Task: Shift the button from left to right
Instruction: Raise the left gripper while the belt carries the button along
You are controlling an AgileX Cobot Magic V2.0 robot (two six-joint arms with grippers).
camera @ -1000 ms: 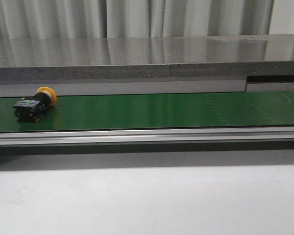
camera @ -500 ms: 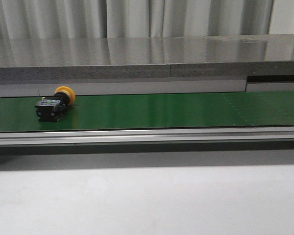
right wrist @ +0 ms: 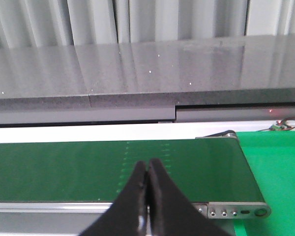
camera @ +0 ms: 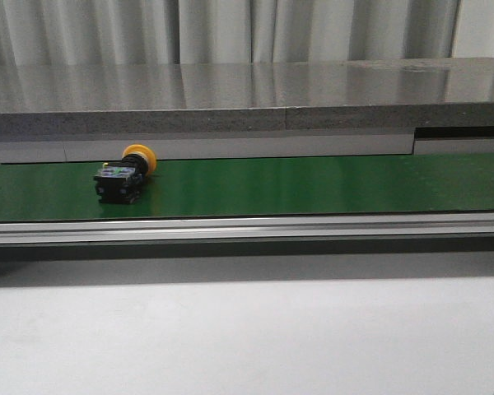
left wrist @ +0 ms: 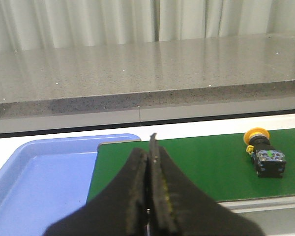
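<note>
The button (camera: 123,174) lies on its side on the green conveyor belt (camera: 313,185), left of the middle, its yellow cap toward the back and its black body toward the front. It also shows in the left wrist view (left wrist: 265,157), off to one side of my left gripper (left wrist: 149,150). That gripper is shut and empty, above the belt's left end. My right gripper (right wrist: 147,169) is shut and empty, over the belt near its right end. Neither gripper shows in the front view.
A blue tray (left wrist: 34,187) sits at the belt's left end. A grey stone ledge (camera: 247,99) runs behind the belt. A metal rail (camera: 247,226) borders its front edge. A bright green surface (right wrist: 280,187) lies past the belt's right end.
The button has travelled to the right along the belt, from near the left edge of the front view toward the middle. Its orientation is unchanged.
</note>
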